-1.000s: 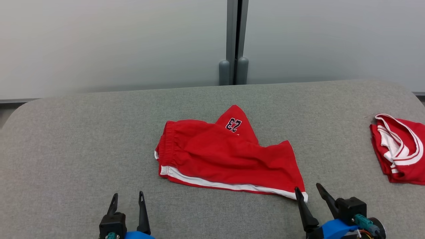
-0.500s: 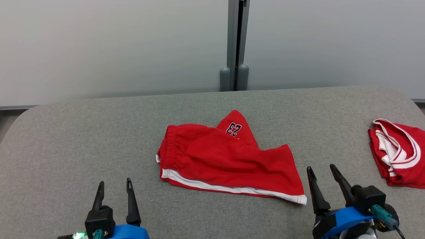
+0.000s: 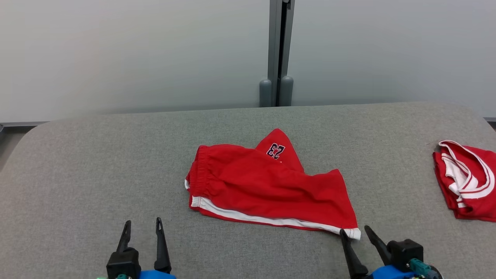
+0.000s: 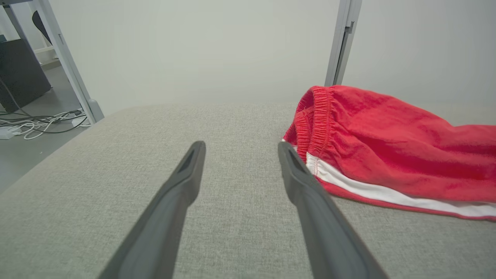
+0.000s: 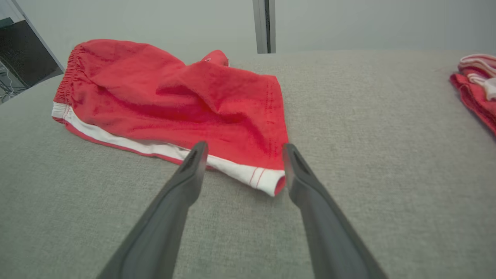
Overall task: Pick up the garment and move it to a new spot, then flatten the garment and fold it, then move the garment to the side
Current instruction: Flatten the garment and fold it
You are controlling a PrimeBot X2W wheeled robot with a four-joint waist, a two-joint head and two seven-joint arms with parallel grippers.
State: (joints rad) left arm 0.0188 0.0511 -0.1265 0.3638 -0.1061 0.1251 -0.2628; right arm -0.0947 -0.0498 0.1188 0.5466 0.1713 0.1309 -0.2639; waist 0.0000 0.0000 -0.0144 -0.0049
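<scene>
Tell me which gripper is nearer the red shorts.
Right. The right gripper is at the near white-hemmed corner of the red shorts; the left gripper sits apart, over grey surface short of the waistband.

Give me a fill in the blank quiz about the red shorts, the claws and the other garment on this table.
The shorts show the number ___.
The stripe along their near edge is ___.
The left claw and right claw are both ___.
The other red garment lies to the shorts' ___.
Missing words: 23; white; open; right.
</scene>
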